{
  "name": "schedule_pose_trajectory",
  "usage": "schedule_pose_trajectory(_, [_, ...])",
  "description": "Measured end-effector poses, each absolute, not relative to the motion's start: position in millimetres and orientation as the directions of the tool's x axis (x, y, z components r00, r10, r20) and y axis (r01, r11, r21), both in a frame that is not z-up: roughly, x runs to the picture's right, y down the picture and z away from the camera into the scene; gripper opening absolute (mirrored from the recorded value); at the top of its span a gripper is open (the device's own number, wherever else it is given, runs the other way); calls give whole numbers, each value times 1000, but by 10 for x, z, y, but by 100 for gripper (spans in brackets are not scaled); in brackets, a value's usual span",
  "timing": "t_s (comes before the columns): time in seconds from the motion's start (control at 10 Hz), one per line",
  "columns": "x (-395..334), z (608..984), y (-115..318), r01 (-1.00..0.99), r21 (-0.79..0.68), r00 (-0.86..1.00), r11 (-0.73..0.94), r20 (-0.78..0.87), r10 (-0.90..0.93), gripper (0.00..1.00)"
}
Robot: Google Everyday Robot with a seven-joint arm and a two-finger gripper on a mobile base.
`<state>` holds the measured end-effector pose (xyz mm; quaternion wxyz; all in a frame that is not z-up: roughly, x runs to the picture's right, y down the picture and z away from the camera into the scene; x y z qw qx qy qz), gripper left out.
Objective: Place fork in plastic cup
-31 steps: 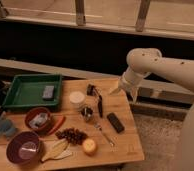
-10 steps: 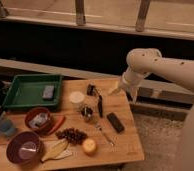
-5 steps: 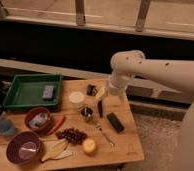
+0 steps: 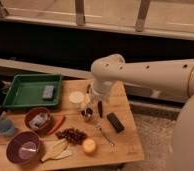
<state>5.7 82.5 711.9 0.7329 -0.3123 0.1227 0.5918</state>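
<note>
The fork (image 4: 105,135) is a thin silvery piece lying flat on the wooden table (image 4: 125,147), near the front, just left of the black bar (image 4: 115,122). The plastic cup (image 4: 6,127), dull blue-grey, stands at the table's far left edge, above the purple bowl (image 4: 24,148). My gripper (image 4: 91,100) hangs from the white arm (image 4: 140,75) over the middle of the table, between the white round tub (image 4: 76,97) and the small metal cup (image 4: 87,114). It is behind the fork and far to the right of the plastic cup. Nothing shows in it.
A green tray (image 4: 20,95) holding a grey block (image 4: 48,92) sits at the back left. A red-brown bowl (image 4: 38,119), a red chili (image 4: 57,124), dark grapes (image 4: 71,135), an orange (image 4: 89,146), a banana (image 4: 55,150) and a black-handled utensil (image 4: 100,108) crowd the table.
My arm has swung left from the table's right edge to over its middle, and the gripper now hangs by the white tub and metal cup. The objects have not moved.
</note>
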Motion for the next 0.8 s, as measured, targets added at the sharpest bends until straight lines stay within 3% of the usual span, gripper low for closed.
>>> schedule_pose_trajectory(0.8, [193,7651,1105,-966,-197,254,169,-592,765,80])
